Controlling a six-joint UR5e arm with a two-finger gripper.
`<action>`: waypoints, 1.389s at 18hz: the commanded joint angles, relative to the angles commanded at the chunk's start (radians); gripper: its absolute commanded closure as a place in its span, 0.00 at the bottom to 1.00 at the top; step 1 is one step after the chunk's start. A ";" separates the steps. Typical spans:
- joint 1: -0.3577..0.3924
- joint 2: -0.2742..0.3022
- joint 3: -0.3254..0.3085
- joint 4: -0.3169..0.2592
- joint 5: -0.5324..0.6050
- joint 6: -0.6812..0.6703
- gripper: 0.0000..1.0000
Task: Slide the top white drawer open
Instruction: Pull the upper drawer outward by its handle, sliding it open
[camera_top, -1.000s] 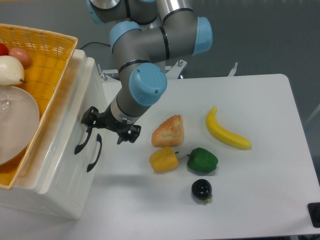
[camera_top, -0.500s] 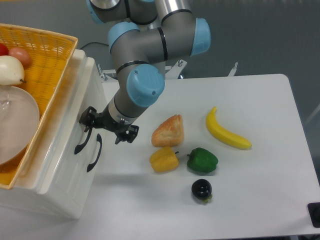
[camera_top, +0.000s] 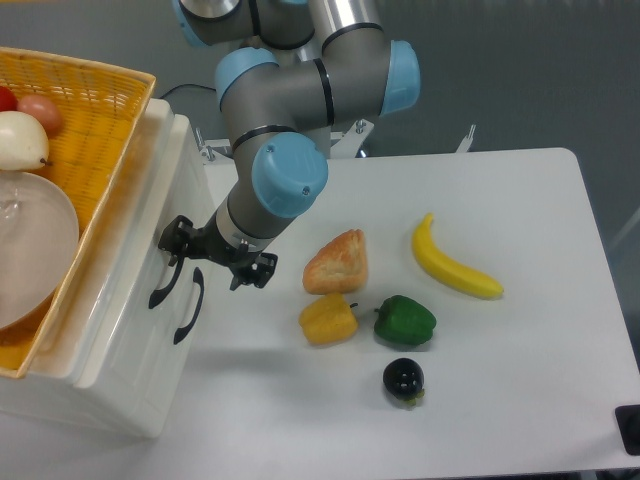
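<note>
While the top white drawer (camera_top: 130, 250) is sitting flush in the cream cabinet at the table's (camera_top: 520, 400) left edge, no opening is showing, so the pull itself looks not yet done. Taking that drawer as the landmark and going from near to far: nearest the camera and well to its right, a small dark round fruit (camera_top: 403, 379) is lying on the table, with a green pepper (camera_top: 405, 320) and a yellow pepper (camera_top: 327, 319) just behind it. Closer to the drawer, the lower handle (camera_top: 188, 305) is hanging beside the upper black handle (camera_top: 163, 285). The claw (camera_top: 215, 255) is reaching in at the drawer's front, one finger up by the top end of the upper handle and the other standing off to the right; its fingers are spread apart, and they are not gripping the bar, only at or next to it. Farther right, a bread roll (camera_top: 337, 262) and a banana (camera_top: 455, 262) are resting. Above the drawer, the yellow wicker basket (camera_top: 95, 120) is sitting on the cabinet top. Judging from this, the approach seems about finished; hooking and sliding outward are left.
</note>
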 joint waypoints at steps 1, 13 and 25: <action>0.003 0.000 0.000 0.000 0.000 0.000 0.00; 0.021 -0.011 0.014 0.003 0.003 0.005 0.00; 0.057 -0.025 0.029 0.005 0.005 0.041 0.00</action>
